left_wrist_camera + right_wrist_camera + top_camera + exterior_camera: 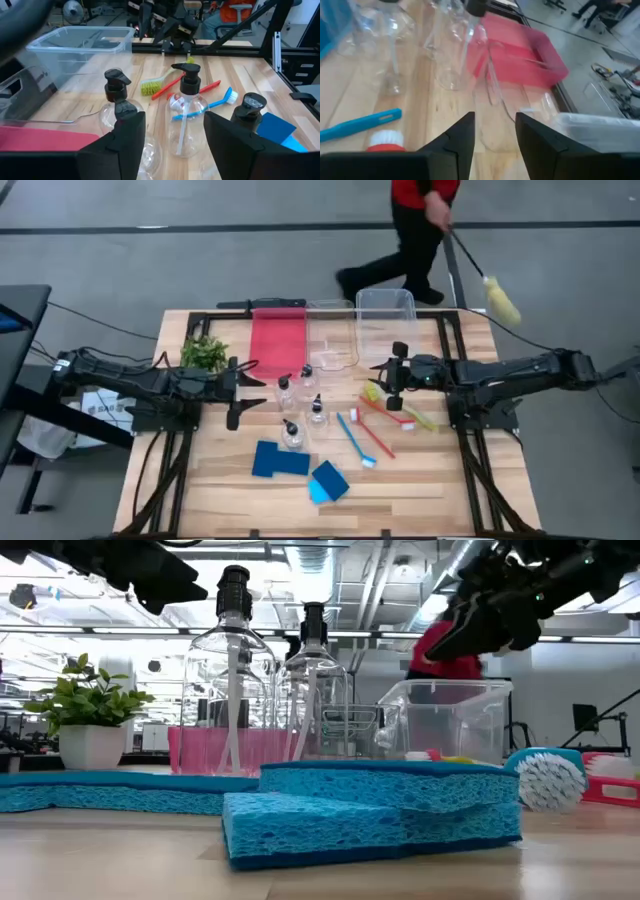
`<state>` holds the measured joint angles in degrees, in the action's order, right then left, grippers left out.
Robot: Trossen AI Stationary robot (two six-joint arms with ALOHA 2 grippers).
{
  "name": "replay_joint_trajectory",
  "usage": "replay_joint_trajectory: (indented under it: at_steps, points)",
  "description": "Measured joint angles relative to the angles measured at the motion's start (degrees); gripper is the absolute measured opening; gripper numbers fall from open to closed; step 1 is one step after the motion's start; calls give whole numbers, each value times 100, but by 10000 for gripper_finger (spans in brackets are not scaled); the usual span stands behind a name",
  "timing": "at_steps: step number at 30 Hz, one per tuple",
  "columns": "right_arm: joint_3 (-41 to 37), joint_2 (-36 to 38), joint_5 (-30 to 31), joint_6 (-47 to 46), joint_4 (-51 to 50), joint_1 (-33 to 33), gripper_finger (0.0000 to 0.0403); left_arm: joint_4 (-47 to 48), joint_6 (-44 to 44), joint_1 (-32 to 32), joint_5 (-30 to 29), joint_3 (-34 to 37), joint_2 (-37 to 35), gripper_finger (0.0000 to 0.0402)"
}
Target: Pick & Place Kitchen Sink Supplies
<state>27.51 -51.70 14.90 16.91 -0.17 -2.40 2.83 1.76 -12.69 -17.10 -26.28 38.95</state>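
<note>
Several clear pump bottles (pixel 300 405) stand upright at the table's middle. My left gripper (pixel 240 392) hangs open just to their left, raised off the table; in its wrist view one bottle (pixel 186 117) stands ahead between the open fingers, apart from them. Blue (pixel 355 438), red (pixel 378 430) and yellow-green (pixel 412 416) brushes lie flat right of the bottles. My right gripper (pixel 392 375) hovers open above the brushes' far ends with nothing between its fingers (pixel 455 142). A dark blue sponge (pixel 278 460) and a light blue sponge (pixel 328 480) lie flat near the front edge.
A red bin (pixel 277 340) and two clear bins (pixel 385 318) stand along the far edge, with a potted plant (pixel 204 353) at the far left. Behind the table a person (pixel 415 230) walks past with a long-handled duster.
</note>
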Motion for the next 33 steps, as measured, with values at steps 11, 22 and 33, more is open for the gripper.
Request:
replay_joint_trajectory:
  at_steps: [11,22,33]
  points:
    - [7,-2,11,22,259,256,170,-477,57,0,2,0,546,205]
    - [7,-4,-28,304,1218,159,182,-609,369,-11,2,0,548,205]
    - [27,-4,-460,317,1652,94,181,-1080,306,-13,0,2,532,205]
